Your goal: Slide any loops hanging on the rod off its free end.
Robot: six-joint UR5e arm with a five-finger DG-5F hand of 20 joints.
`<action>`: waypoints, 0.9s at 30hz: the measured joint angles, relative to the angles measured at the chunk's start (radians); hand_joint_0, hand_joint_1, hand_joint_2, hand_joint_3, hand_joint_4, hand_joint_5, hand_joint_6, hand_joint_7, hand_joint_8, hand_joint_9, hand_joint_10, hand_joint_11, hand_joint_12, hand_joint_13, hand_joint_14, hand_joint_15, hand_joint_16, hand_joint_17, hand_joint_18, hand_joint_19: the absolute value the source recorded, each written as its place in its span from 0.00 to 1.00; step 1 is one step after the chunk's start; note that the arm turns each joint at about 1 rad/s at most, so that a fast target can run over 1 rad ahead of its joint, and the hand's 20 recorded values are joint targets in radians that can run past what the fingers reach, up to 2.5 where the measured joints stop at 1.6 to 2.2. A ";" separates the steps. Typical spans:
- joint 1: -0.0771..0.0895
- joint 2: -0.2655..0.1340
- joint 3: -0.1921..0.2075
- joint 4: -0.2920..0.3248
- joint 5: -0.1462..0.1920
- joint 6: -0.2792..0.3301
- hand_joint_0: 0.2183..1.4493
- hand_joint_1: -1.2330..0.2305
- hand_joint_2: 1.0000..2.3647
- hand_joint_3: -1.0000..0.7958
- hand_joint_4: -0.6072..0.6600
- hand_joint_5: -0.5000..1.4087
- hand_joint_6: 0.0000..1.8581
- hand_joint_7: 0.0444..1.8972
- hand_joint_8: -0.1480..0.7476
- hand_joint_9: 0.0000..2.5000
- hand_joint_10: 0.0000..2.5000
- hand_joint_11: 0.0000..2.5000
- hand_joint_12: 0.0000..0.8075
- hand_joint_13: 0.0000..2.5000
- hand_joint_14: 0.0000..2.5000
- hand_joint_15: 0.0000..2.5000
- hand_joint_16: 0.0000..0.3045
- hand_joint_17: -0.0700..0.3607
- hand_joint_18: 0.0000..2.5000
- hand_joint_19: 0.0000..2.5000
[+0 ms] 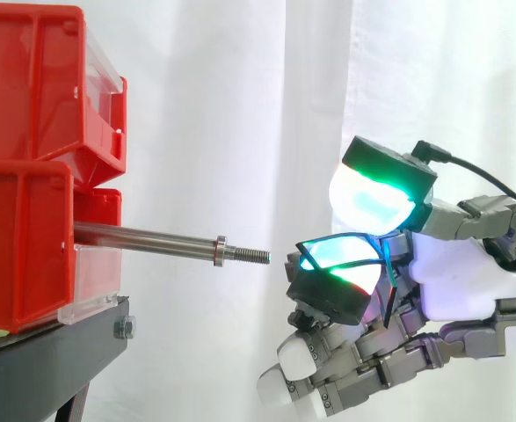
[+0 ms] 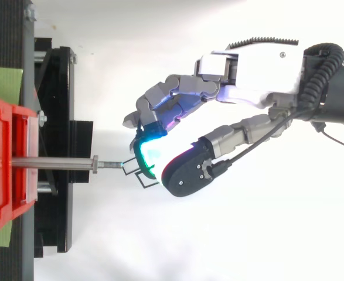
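Thin black loop (image 1: pixel 344 236), wiry, bent into an angular outline rather than a round one. Off the rod (image 1: pixel 143 237), just beyond its free end and about level with it, with a small gap in between. Hooked round one curled fingertip (image 1: pixel 338 274) that glows cyan, green and red, with a larger pad (image 1: pixel 372 198) glowing white and green close above. From above, seen as a small open square (image 2: pixel 143 181) just past the rod's tip, beside the cyan glow. Impossible to tell whether the larger pad presses on the loop or only hovers over it.

Hand (image 1: pixel 468 272) further out along the rod's line, beyond the loop. Fingers curled inward towards the rod's tip, one of them carrying the loop, the others folded lower than the rod and ending in white pads.

Rod of smooth grey metal, horizontal, with a narrow collar (image 1: pixel 221 251) near the tip and a short threaded end (image 1: pixel 250 255) past the collar.

At the rod's root, a red bin (image 1: pixel 20 246) with a clear front panel. Above the rod, a second red bin (image 1: pixel 29 79) stacked on the first. Below the rod, the black stand (image 1: pixel 47 360) under both bins, with a bolt head (image 1: pixel 124 328) on its edge. Behind the rod, the white curtain (image 1: pixel 240 105). From above, green strips (image 2: pixel 2 82) back by the rod's root, partly under the bins.
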 measured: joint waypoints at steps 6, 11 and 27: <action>0.000 0.000 0.000 0.000 0.001 0.000 0.29 0.37 0.02 0.45 0.53 0.17 0.45 0.71 0.46 0.30 0.00 0.07 0.34 0.19 0.00 0.00 0.13 0.37 0.16 0.00; 0.000 0.000 0.000 0.000 0.001 0.000 0.30 0.35 0.02 0.46 0.50 0.17 0.46 0.71 0.46 0.30 0.00 0.08 0.34 0.19 0.00 0.00 0.13 0.37 0.16 0.00; 0.003 0.000 0.000 -0.004 0.006 0.001 0.30 0.36 0.02 0.45 0.50 0.16 0.46 0.69 0.48 0.37 0.00 0.11 0.31 0.21 0.00 0.00 0.13 0.36 0.16 0.00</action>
